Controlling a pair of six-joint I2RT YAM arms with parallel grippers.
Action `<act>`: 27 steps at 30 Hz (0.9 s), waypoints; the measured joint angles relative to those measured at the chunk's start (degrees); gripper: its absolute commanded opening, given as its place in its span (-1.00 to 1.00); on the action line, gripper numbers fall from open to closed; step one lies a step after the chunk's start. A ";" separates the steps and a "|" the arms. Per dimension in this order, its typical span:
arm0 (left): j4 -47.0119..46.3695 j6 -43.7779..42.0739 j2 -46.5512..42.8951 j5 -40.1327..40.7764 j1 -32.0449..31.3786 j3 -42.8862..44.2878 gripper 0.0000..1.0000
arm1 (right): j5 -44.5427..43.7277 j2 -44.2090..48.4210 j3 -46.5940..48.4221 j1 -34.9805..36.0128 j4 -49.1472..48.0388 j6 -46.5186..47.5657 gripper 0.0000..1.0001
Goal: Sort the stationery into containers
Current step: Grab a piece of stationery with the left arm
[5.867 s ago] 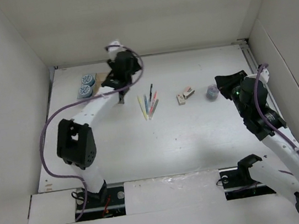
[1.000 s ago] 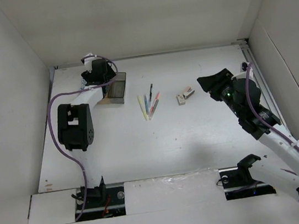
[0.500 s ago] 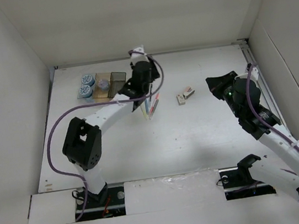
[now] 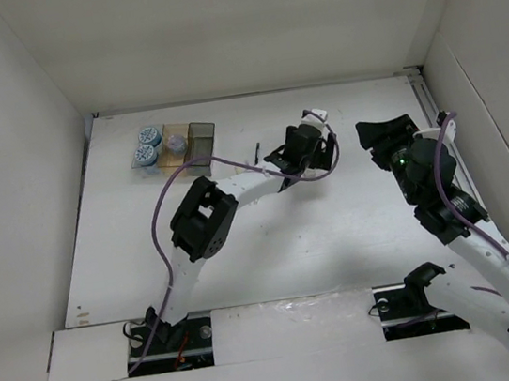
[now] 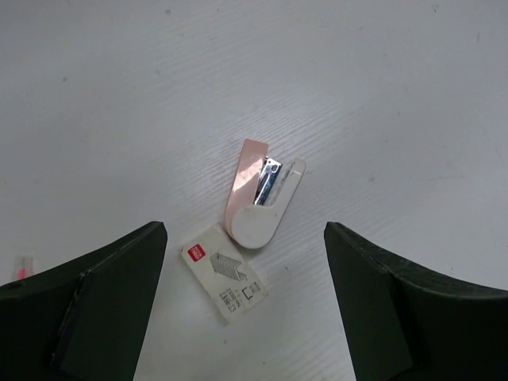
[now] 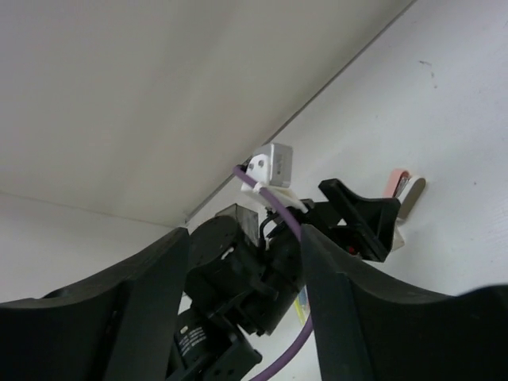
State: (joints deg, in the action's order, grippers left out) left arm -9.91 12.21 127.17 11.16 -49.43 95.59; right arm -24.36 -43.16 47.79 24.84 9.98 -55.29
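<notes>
Far left — clear tray (image 4: pixel 137 161): two tape rolls (image 4: pixel 147 135); amber tray (image 4: pixel 175 161): one.

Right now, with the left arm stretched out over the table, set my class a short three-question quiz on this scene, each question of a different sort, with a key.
1. True or false: the left gripper has its jaws shut on the mini stapler.
2. How many tape rolls lie in the clear tray? A one, B two, C four.
3. Fill in: the small white box beside the mini stapler is a box of ____.
Key: 1 false, the jaws stand open above it; 2 B; 3 staples.
</notes>
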 measured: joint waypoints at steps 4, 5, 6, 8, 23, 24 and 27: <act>2.56 -2.43 3.89 -1.29 0.07 6.34 0.57 | -0.22 0.00 0.00 0.00 0.02 0.02 0.32; 2.86 -2.99 4.33 -1.57 0.04 7.26 0.57 | -0.28 0.00 0.00 0.00 0.02 0.02 0.32; 3.30 -3.58 4.72 -1.95 0.02 8.00 0.57 | -0.31 0.00 0.00 0.00 0.02 0.02 0.34; 4.00 -4.50 5.49 -2.38 0.02 9.35 0.57 | -0.33 0.00 0.00 0.00 0.02 0.02 0.34; 9.70 -8.26 14.56 -3.48 0.02 17.75 0.18 | 0.55 0.42 0.00 0.00 0.02 0.04 0.37; 9.75 -8.35 14.75 -3.58 0.02 18.05 0.12 | 0.66 0.52 0.00 0.00 0.00 0.04 0.37; 9.99 -8.48 14.75 -3.61 -0.09 18.45 -0.20 | 0.85 0.68 0.00 0.00 -0.02 0.04 0.34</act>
State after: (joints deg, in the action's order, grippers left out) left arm 0.08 3.73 141.93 7.55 -49.52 114.04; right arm -23.51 -42.48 47.79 24.84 9.96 -55.24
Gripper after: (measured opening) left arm 0.467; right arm 0.677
